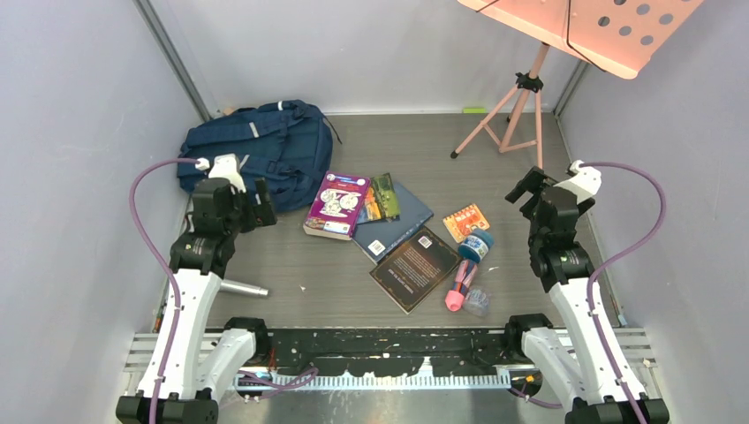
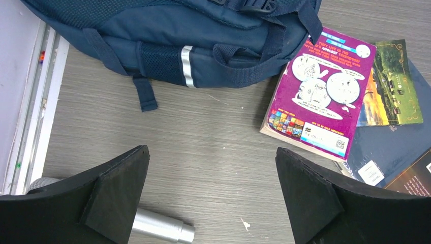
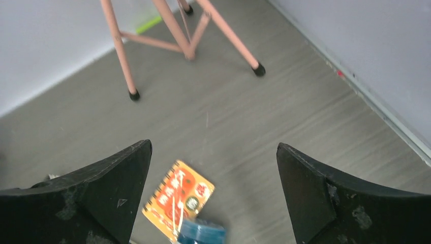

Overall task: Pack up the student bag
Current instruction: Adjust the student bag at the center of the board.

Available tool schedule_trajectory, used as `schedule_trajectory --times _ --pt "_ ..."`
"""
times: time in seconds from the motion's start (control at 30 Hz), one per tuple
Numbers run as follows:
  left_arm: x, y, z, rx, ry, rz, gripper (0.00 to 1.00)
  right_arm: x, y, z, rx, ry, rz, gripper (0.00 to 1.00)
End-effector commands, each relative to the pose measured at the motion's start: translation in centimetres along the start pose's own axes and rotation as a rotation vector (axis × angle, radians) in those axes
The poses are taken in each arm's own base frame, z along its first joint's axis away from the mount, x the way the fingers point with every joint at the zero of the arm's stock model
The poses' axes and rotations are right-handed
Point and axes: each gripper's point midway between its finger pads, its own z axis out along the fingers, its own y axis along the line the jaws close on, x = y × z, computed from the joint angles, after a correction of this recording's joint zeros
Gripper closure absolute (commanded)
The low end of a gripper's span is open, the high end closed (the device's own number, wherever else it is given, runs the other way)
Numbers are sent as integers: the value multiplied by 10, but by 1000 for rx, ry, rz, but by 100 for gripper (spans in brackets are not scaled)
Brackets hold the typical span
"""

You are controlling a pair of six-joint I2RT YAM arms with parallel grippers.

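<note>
We find our left jaws spread wide and empty over the grey wood-grain bench (image 2: 203, 168), our right jaws equally wide, holding nothing. Ahead of the left jaws lies the navy blue fabric student bag (image 2: 167, 30), at the bench's far left, just beside a purple paperback book (image 2: 322, 96).

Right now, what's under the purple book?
The purple book overlaps the left edge of a landscape-cover booklet, which lies on a dark blue book. How far either runs beneath it is covered.
</note>
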Motion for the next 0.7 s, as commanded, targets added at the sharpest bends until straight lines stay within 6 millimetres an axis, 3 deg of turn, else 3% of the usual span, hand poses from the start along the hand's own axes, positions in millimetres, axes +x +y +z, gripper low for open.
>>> schedule_trajectory --times 0.0,0.17,0.37,0.5,0.67 --pt "-4 0 0 -7 0 -11 2 -7 2 -6 -16 -5 14 0" --pt "-1 -4 8 13 25 4 2 -3 7 -7 -46 12 -3 0" --pt "-27 -22 25 100 27 -135 2 1 12 -6 -71 41 -14 0" --pt "-46 -14 53 97 20 -287 2 7 17 -8 -95 75 -9 0" --pt "-52 -8 87 98 35 -482 2 10 27 -10 -151 107 -10 0"
